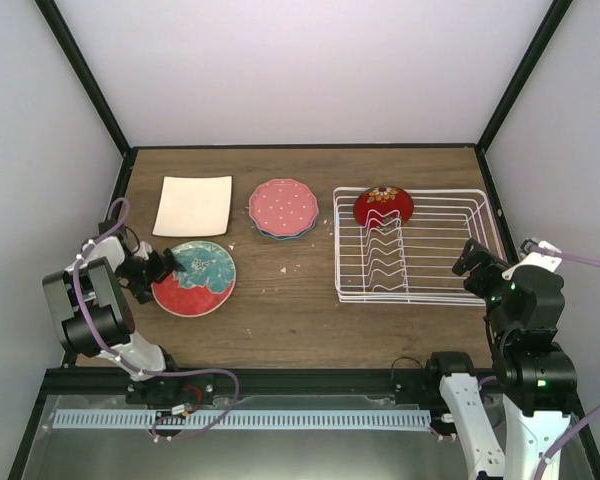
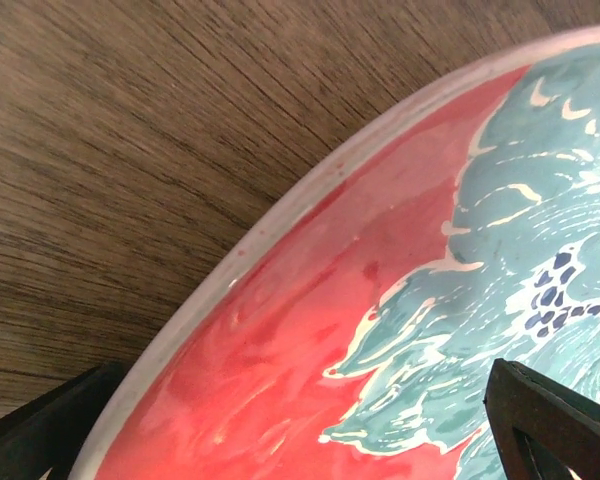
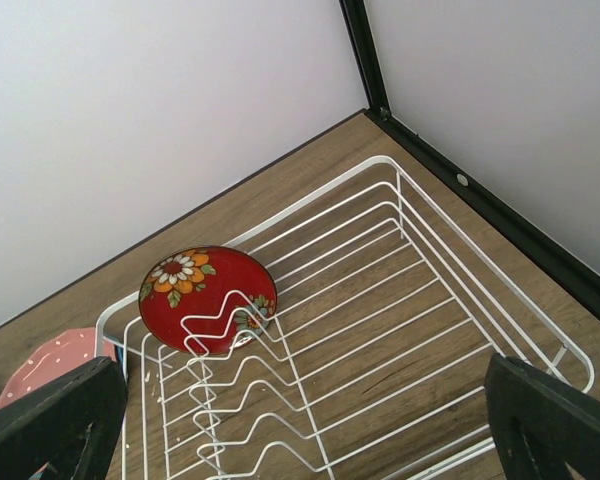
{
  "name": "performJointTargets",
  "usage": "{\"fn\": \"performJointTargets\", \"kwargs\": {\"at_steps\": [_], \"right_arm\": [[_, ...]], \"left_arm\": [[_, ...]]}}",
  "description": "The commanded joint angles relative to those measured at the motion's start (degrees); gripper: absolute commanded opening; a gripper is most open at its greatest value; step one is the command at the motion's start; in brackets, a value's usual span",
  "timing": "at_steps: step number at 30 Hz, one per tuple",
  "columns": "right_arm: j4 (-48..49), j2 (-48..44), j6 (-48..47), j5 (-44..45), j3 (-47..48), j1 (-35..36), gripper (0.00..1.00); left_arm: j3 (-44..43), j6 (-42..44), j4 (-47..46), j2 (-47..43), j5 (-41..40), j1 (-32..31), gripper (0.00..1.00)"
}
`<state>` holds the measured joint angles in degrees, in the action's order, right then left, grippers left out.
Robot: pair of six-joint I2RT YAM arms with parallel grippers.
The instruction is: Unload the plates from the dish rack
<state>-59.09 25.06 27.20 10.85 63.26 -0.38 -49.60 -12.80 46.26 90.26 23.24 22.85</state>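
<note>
The large red-and-teal plate (image 1: 194, 278) lies flat on the wooden table at the left. My left gripper (image 1: 165, 265) is open at its left rim, holding nothing. In the left wrist view the plate (image 2: 380, 300) fills the lower right of the frame, with one fingertip (image 2: 40, 440) over the table and the other over the glaze. A small dark red floral plate (image 1: 383, 206) stands in the back left of the white wire dish rack (image 1: 450, 195). My right gripper (image 1: 475, 262) hovers open at the rack's right side. From the right wrist I see the rack (image 3: 420, 188) and floral plate (image 3: 205, 290).
A beige square plate (image 1: 192, 205) lies at the back left. A pink polka-dot plate (image 1: 283, 205) sits on a stack with a blue rim (image 1: 270, 233) showing beneath, just left of the rack. Small crumbs dot the wood. Black frame posts and white walls enclose the table.
</note>
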Motion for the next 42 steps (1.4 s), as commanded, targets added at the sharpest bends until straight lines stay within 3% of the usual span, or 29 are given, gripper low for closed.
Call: {"fn": "performJointTargets", "kwargs": {"at_steps": [1,14,16,19,22,27,31,42], "right_arm": [[-1.4,-0.7,1.0,1.1,1.8,0.6,1.00],[-0.9,-0.2,0.4,0.6,1.7,0.6,1.00],[-0.8,-0.1,0.1,0.5,1.8,0.6,1.00],[-0.7,-0.1,0.0,0.5,1.7,0.6,1.00],[-0.1,-0.1,0.0,0.3,1.5,0.6,1.00],[1.9,0.4,0.0,-0.4,1.2,0.7,1.00],[2.3,0.8,1.0,-1.3,2.0,0.6,1.00],[0.1,1.0,3.0,-4.2,2.5,0.6,1.00]], "left_arm": [[-1.3,1.0,-0.8,1.1,-1.7,-0.1,1.00],[-4.8,-0.2,5.0,-6.2,-14.7,2.1,0.99],[-7.9,-0.5,4.4,-8.4,-14.8,2.1,0.98],[-16.0,-2.3,-0.3,-12.1,-9.0,1.1,0.96],[-23.6,-3.6,-11.4,-13.8,0.1,-5.6,0.96],[-35.4,-0.6,-28.5,-7.8,8.9,-23.5,0.96],[-44.9,4.4,-32.5,3.2,11.8,-35.0,0.94],[-64.7,25.6,-30.1,27.8,10.3,-53.3,0.90]]}}
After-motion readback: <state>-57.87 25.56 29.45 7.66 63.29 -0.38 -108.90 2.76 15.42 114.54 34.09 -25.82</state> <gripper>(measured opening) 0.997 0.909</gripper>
